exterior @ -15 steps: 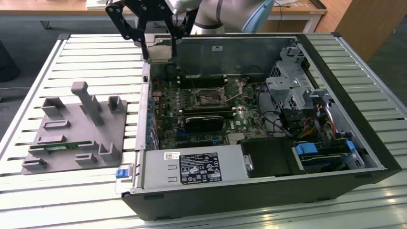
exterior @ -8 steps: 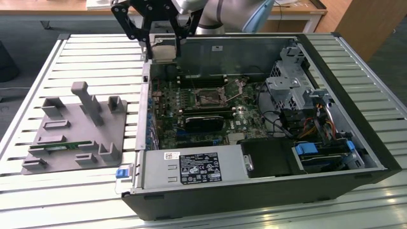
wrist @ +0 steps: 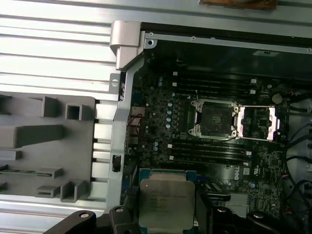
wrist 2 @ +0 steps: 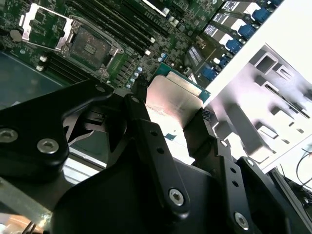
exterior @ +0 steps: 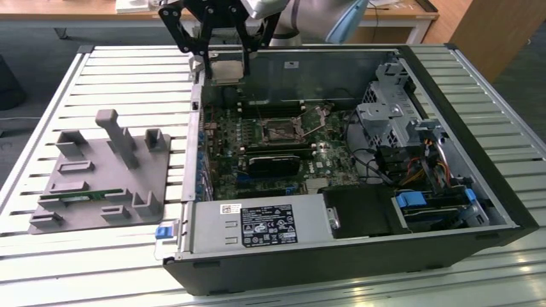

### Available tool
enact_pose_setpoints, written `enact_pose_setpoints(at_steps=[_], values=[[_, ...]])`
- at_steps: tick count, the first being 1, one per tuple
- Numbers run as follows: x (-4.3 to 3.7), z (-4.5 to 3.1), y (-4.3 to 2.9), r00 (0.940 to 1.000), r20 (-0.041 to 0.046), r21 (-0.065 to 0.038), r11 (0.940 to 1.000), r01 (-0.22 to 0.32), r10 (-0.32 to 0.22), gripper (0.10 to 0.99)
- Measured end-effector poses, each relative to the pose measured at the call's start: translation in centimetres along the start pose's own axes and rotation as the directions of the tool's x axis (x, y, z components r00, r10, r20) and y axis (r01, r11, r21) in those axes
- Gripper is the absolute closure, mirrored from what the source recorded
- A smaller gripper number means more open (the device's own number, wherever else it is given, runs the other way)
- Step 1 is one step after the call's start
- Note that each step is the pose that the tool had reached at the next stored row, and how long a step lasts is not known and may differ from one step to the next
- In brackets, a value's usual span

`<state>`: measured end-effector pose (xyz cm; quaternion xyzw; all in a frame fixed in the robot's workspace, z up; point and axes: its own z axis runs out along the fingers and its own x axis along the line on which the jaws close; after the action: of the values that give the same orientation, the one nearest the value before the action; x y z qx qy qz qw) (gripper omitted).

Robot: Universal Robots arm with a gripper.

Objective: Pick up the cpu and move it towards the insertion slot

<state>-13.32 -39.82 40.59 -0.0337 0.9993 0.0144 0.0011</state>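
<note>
While the grey plastic tray [exterior: 98, 176] sits at the exterior view's left on the slatted table [exterior: 51, 102], the black tool [exterior: 224, 64] pinches the small silver-grey square cpu [exterior: 227, 70] above the open case's rear corner, well apart from the silver-framed insertion slot [exterior: 280, 130].

Bright daylight glare on the slatted table [exterior: 102, 70], dim case interior [exterior: 324, 83].

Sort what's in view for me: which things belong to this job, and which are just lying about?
Job:
- cpu, held between the gripper fingers
- insertion slot, open

Lying about:
- grey tray
- green memory stick in tray
- power supply
- drive cage
</note>
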Motion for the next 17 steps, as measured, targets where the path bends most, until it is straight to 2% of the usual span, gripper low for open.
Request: enact_pose_setpoints(at_steps=[17], values=[[-2.28, 0.0, -0.15, 1.0, 0.0, 0.0, 1.0, 0.0, 0.0, 0.537]])
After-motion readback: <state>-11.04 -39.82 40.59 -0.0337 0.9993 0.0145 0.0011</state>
